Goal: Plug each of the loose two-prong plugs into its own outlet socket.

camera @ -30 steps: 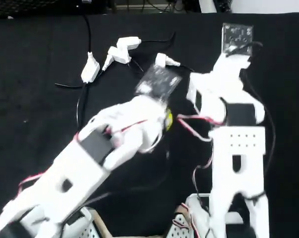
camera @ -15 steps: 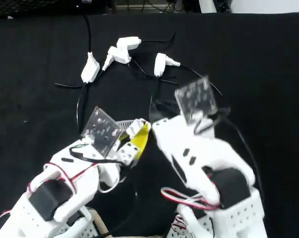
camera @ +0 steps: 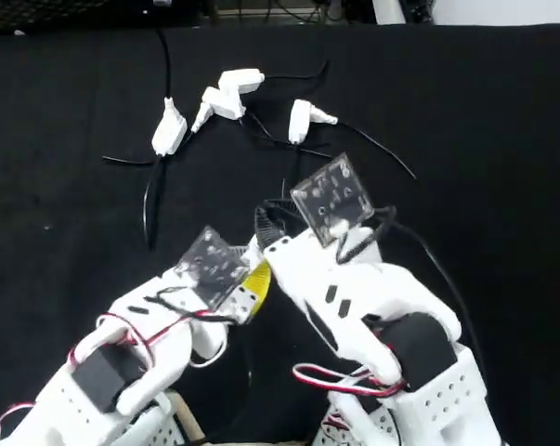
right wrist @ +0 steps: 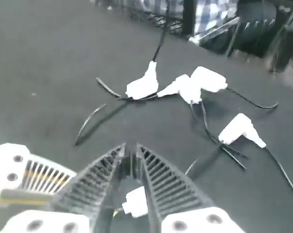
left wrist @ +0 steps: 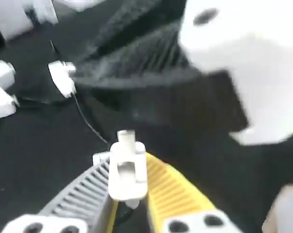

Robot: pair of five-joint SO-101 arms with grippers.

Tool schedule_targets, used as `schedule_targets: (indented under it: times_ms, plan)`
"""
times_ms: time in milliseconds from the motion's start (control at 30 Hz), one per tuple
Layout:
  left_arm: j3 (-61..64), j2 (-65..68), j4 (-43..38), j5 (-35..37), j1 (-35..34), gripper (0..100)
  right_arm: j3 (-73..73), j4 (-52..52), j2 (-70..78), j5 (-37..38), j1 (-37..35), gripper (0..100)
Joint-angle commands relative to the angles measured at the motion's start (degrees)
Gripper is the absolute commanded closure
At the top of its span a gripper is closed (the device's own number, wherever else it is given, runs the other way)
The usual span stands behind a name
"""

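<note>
Two fingers of the left gripper (left wrist: 127, 162), one grey and one yellow, are clamped on a small white plug (left wrist: 126, 172) that stands up between them; we cannot make out its prongs. The right gripper (right wrist: 130, 148) has its black ribbed fingers (right wrist: 163, 182) drawn almost together, and we cannot tell what sits in the thin slit. Both grippers meet over the middle of the black table (camera: 502, 139). The left arm (camera: 131, 358) slants in from the near left corner, and the right arm (camera: 372, 307) is folded low and leans leftward. Farther back lie three loose white cord ends: one (camera: 169, 128), a joined pair (camera: 227, 93), and another (camera: 303, 119). Which are plugs and which are sockets we cannot say.
</note>
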Motion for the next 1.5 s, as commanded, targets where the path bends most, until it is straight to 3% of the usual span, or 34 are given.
schedule_targets:
  times_ms: [0,200,533,733,933,1033,1267,1467]
  plan:
    - [1.19,-10.2,-1.41,-0.44,-0.57,97,-3.47,0.44,0.84,1.05,-4.75,98.6]
    - [3.65,-20.48,1.32,-0.44,-0.31,97,-2.07,-0.35,0.92,3.08,-7.03,98.6]
    - [3.65,-17.76,4.04,-3.25,3.38,97,-8.31,3.6,-0.66,3.08,-2.02,98.6]
    - [4.0,-17.67,1.85,-3.16,-0.57,97,-12.26,8.88,-5.23,3.16,-6.59,98.6]
    - [4.0,-17.67,1.93,-3.25,-0.57,97,-12.0,12.84,-6.02,6.95,-18.46,98.6]
    - [4.0,-17.67,2.2,-3.34,-0.57,97,-9.63,11.78,-5.85,7.65,-20.66,98.6]
    - [4.0,-17.67,2.46,-3.34,-0.57,97,-5.14,9.32,-6.11,7.56,-20.22,98.6]
    - [3.38,-18.11,3.6,-3.25,-0.48,97,-3.47,8.97,-6.46,7.65,-10.9,98.6]
